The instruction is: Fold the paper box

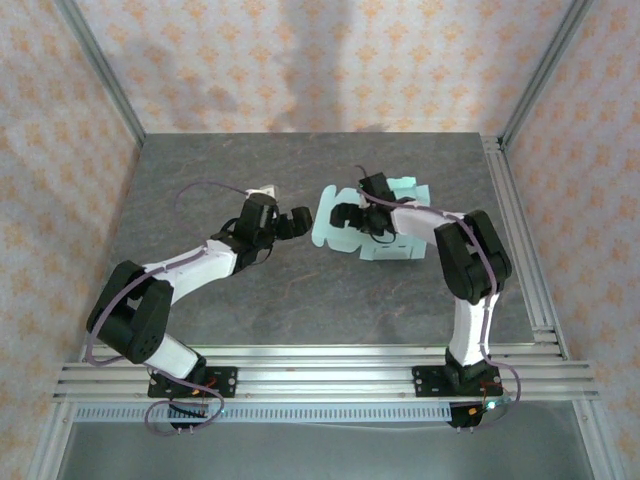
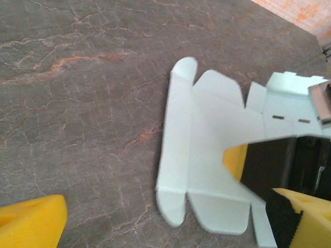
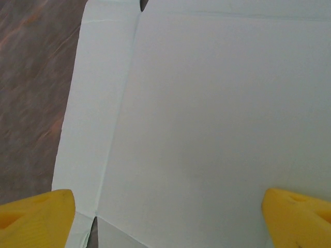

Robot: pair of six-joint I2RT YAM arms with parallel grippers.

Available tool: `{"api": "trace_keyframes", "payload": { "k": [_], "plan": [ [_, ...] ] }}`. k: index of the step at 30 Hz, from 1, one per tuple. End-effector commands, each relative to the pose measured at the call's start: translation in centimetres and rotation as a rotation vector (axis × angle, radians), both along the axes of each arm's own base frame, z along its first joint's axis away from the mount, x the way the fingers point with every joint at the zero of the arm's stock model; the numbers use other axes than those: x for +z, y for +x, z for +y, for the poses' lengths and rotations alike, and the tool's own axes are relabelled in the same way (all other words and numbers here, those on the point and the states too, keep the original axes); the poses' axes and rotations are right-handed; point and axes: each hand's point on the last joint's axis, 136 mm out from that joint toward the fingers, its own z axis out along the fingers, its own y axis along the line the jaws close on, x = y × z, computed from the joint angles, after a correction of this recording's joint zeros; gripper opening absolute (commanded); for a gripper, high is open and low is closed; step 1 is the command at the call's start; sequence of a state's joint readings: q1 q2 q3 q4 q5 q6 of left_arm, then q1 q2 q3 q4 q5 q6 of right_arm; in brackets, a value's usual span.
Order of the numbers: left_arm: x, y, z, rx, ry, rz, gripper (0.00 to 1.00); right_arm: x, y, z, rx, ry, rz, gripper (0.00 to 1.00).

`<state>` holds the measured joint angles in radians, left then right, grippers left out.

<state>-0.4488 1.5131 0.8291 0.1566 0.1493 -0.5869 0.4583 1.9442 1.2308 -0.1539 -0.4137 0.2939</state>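
The paper box (image 1: 326, 226) is a flat pale mint die-cut sheet with rounded tabs, lying on the grey table right of centre. My right gripper (image 1: 347, 214) hovers over the sheet's left half, open. In the right wrist view the sheet (image 3: 207, 119) spreads under the open right gripper (image 3: 168, 222), with nothing between the yellow fingertips (image 3: 36, 217). My left gripper (image 1: 298, 222) stands just left of the sheet, apart from it and open. The left wrist view has the sheet (image 2: 207, 139) ahead of the open left gripper (image 2: 165, 227), with the right gripper's yellow finger (image 2: 235, 160) on top of it.
A small white piece is part of the left gripper. Aluminium rails run along the table's right edge (image 1: 515, 230) and near edge (image 1: 320, 370). Patterned walls close the back and sides. Bare grey table (image 1: 200, 180) stretches to the left.
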Motion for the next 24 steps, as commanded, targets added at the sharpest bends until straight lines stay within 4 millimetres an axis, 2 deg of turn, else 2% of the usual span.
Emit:
{"api": "trace_keyframes", "payload": {
  "k": [1, 3, 6, 9, 12, 15, 18, 21, 24],
  "plan": [
    [1.6, 0.4, 0.2, 0.028, -0.046, -0.054, 1.00, 2.5, -0.7, 1.6, 0.051, 0.031, -0.042, 0.94],
    [1.5, 0.6, 0.0, 0.022, -0.037, -0.047, 1.00, 4.8, -0.5, 1.8, 0.024, 0.072, -0.098, 0.95],
    [1.1, 0.9, -0.7, 0.003, -0.016, -0.017, 1.00, 7.7, 0.4, 0.3, -0.050, 0.082, -0.207, 0.96],
    [0.9, 1.3, -2.8, -0.053, -0.014, -0.003, 1.00, 9.5, 1.0, -2.8, -0.153, 0.079, -0.258, 0.97],
    [0.8, 2.1, -5.8, -0.130, -0.026, 0.027, 1.00, 10.4, 1.4, -6.3, -0.265, 0.175, -0.276, 0.99],
    [-0.2, 3.0, -9.1, -0.209, -0.045, 0.069, 0.97, 10.4, 1.5, -10.7, -0.385, 0.250, -0.311, 0.99],
    [-0.9, 4.2, -12.1, -0.276, -0.072, 0.098, 0.93, 9.7, 0.7, -14.6, -0.461, 0.212, -0.308, 0.99],
    [-2.6, 5.3, -14.3, -0.326, -0.087, 0.166, 0.87, 8.7, -0.4, -17.2, -0.512, 0.127, -0.302, 0.99],
    [-4.3, 6.0, -15.4, -0.355, -0.074, 0.236, 0.85, 8.1, -1.3, -18.5, -0.537, 0.094, -0.293, 0.99]
  ]
}}
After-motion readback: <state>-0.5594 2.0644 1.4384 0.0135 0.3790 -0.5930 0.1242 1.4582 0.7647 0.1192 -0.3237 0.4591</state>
